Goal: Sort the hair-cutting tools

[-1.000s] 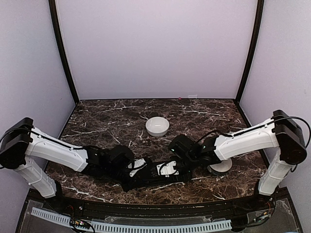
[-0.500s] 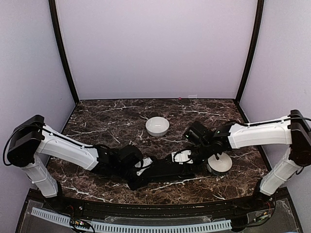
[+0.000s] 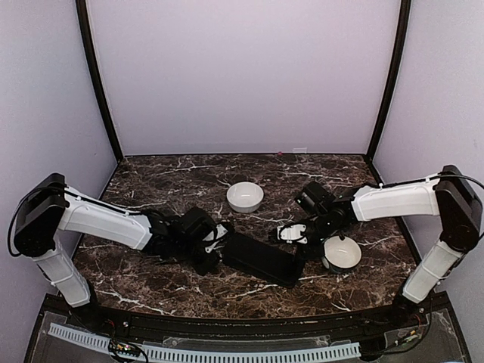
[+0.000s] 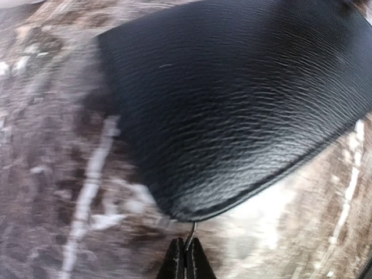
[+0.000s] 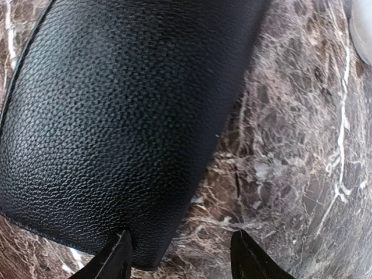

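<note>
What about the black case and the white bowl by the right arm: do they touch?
Apart. The top external view shows bare marble table between the black case and the white bowl.

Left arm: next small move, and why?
Probably draw the left gripper along the edge of the black case, pulling the thin metal tab it is shut on, to start opening it. The case lies closed, the tab sits at its corner, and the right gripper is open over the other end.
</note>
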Motion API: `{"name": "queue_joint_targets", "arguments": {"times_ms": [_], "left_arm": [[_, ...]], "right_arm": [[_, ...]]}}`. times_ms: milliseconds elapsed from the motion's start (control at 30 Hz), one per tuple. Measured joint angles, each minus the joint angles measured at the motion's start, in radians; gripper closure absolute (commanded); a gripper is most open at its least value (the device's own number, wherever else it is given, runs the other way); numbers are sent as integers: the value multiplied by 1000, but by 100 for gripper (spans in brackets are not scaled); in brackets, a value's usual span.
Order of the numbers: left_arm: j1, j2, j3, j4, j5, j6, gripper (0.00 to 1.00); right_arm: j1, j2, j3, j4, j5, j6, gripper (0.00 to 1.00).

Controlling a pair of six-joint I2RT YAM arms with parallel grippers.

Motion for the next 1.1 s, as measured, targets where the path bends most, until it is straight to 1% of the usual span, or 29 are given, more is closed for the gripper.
{"name": "queue_joint_targets", "arguments": {"times_ms": [100, 267, 367, 467, 600, 700, 833, 1000, 1100], "left_arm": [[29, 2, 16, -10, -28, 8, 100], [47, 46, 63, -10, -69, 30, 100], [47, 69, 70, -7, -78, 40, 100], [47, 76, 71, -2, -81, 49, 100], [47, 82, 71, 4, -83, 58, 100], [47, 86, 71, 12, -85, 60, 100], [47, 91, 71, 26, -88, 60, 100], [47, 93, 71, 33, -87, 60, 100], [47, 93, 71, 33, -72, 55, 100]], "right_arm": [[32, 5, 2, -5, -3, 2, 42], [169, 6, 7, -15, -16, 7, 41], [232, 8, 16, -50, -65, 17, 41], [246, 8, 31, -81, -87, 29, 40], [246, 2, 47, -112, -81, 37, 38], [251, -54, 40, -128, -58, 28, 37], [277, -125, 15, -106, 3, -13, 37], [300, -89, -21, -65, 71, -59, 37], [315, -55, -39, -43, 92, -68, 39]]}}
